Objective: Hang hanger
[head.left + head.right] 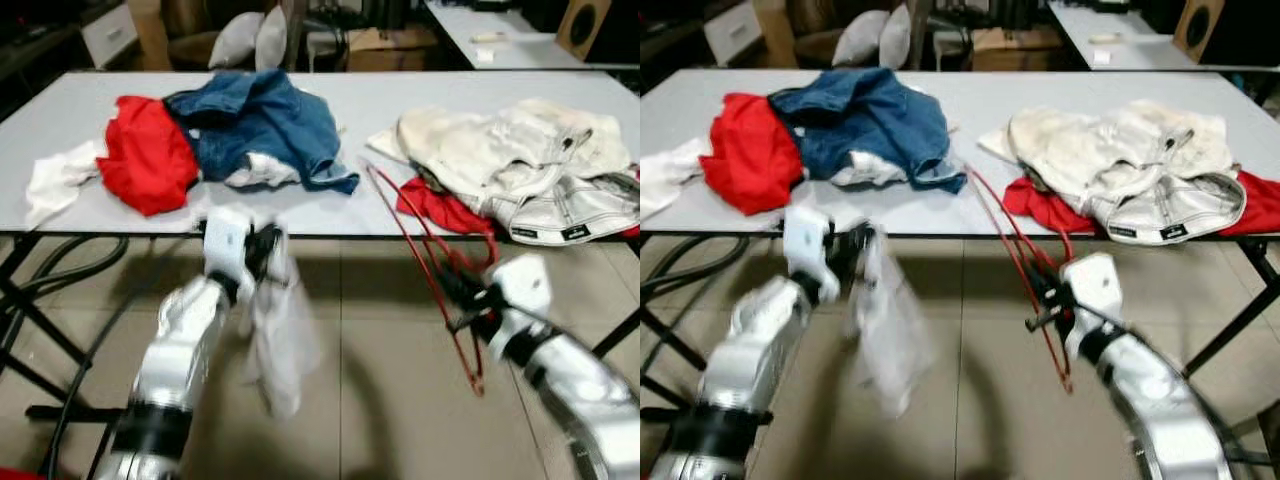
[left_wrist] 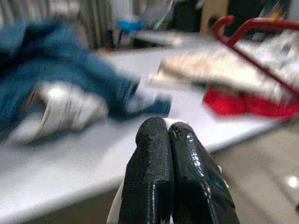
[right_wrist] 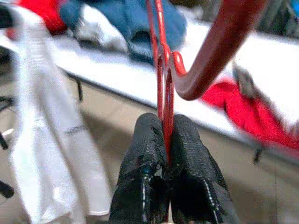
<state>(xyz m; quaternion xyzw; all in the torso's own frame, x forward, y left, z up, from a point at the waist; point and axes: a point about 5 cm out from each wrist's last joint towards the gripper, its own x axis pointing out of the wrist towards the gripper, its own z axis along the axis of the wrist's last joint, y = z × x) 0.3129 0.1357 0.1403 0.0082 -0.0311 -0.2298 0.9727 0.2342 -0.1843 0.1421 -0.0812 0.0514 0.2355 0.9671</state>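
In the lower right of the head view, the right claw (image 1: pixel 470 305) has its 2 black fingers (image 3: pixel 149 177) pinched tight on the red hanger (image 1: pixel 425 260), whose wire frame slants from the surface (image 1: pixel 480 90) edge near frame centre down over the floor (image 1: pixel 390 400). In the lower left, the left claw (image 1: pixel 262 250) is pressed closed on a white garment (image 1: pixel 280 340) that dangles blurred below the surface edge. On the surface lie a red cloth (image 1: pixel 145 155) and blue jeans (image 1: pixel 255 125) at upper left, and a cream garment (image 1: pixel 510 150) over another red piece (image 1: pixel 435 208) at upper right.
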